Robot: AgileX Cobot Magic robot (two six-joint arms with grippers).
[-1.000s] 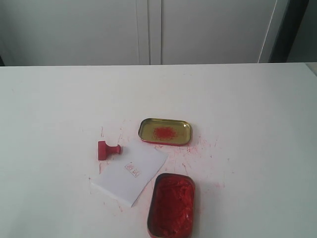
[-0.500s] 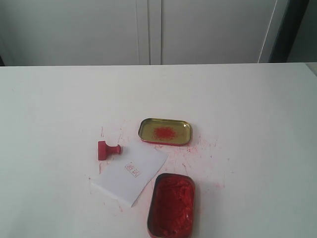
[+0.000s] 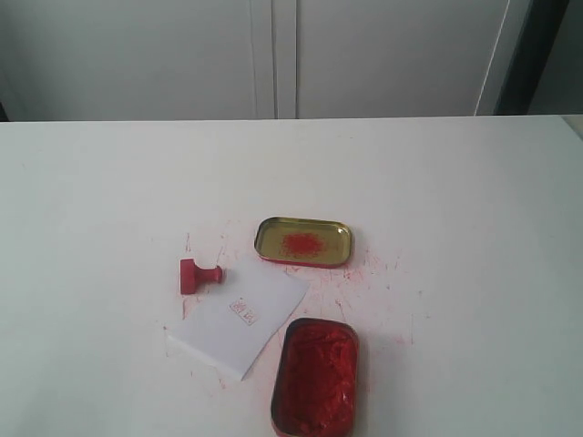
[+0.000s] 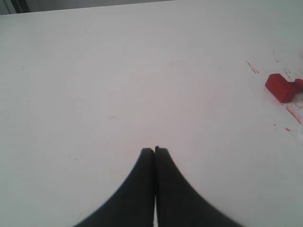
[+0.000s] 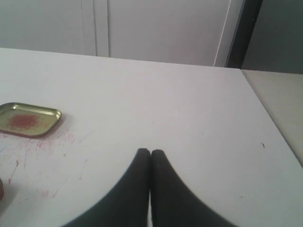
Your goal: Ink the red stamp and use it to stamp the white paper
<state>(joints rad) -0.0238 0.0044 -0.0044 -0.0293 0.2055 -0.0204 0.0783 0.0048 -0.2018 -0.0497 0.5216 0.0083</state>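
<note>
The red stamp (image 3: 199, 275) lies on its side on the white table, just beyond the far left corner of the white paper (image 3: 240, 321), which carries a small red print (image 3: 244, 311). The left wrist view catches the red stamp (image 4: 282, 87) at its edge, well away from my left gripper (image 4: 154, 150), which is shut and empty over bare table. My right gripper (image 5: 150, 152) is also shut and empty. Neither gripper shows in the exterior view.
An open oblong tin of red ink (image 3: 316, 375) sits at the near edge, just right of the paper. Its gold-lined lid (image 3: 302, 241) lies beyond the paper, also seen as the lid (image 5: 29, 119) from the right wrist. Red ink smears (image 3: 364, 273) dot the table.
</note>
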